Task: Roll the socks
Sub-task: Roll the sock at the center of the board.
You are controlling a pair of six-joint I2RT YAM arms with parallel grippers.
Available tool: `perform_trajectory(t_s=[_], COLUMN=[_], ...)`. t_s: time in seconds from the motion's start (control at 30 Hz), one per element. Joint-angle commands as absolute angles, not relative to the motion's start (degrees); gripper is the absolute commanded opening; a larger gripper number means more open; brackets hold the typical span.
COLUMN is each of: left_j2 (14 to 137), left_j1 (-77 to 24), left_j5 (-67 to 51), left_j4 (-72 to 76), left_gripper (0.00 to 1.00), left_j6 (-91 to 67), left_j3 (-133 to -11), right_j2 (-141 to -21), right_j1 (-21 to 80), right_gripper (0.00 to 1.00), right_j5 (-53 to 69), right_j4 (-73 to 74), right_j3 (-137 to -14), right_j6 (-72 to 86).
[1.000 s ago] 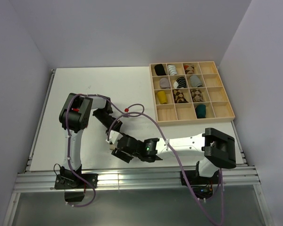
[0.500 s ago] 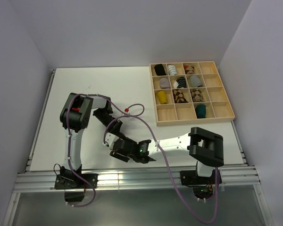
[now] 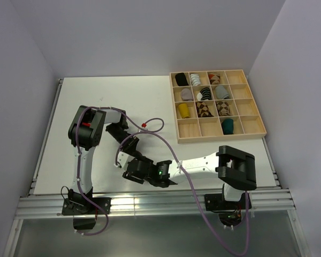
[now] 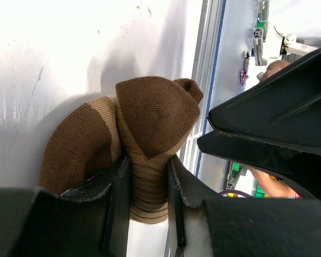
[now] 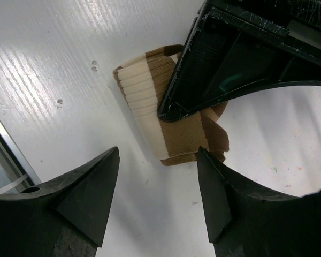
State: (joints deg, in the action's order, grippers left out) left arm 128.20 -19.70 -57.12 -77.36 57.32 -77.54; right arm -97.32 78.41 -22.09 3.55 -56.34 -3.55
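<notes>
striped sock pinched at the near edge

down by the near edge of the tabletop point(image 3: 96, 101), the right pincer point(image 5: 158, 152) hangs with its fingers spread wide and nothing between them, right over the brown-and-cream striped sock point(image 4: 150, 112). it looks lined up to take the loose end. just beyond, the left pincer point(image 4: 147, 176) is clamped on that sock's bunched middle, holding it down on the surface so the roll can't spring open, i'd say. far right, the wooden compartment tray point(image 3: 188, 127) holds rolled bundles, with several cells bare.
</notes>
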Motion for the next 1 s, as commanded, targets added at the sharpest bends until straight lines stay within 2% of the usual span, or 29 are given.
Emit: perform_trajectory(t_s=[0.0,0.73,0.87,0.97], left_j2=[129.37,131.48,132.8,132.63], left_j1=[-19.78,-19.86,-20.04,-20.3], left_j5=[-53.26,-52.29,-51.33,-50.71], left_j4=[-72.16,-76.81,-78.49,-78.57], left_gripper=[0.0,0.01,0.02,0.07], left_j6=[60.47,62.92,63.1,63.1], left_j3=[-79.01,-82.17,-83.06,-82.27], right_j2=[-98.08,-106.61,-109.24,-110.82], right_j1=[78.4,74.0,73.65,73.48], right_gripper=[0.67,0.67,0.63,0.55], right_j5=[-23.82,-18.28,-19.25,-20.39], right_j4=[1.58,-2.55,-1.76,-0.44], right_j3=[-58.98,-58.88,-60.11,-61.43], right_j6=[-5.01,-6.42,-6.68,-7.38])
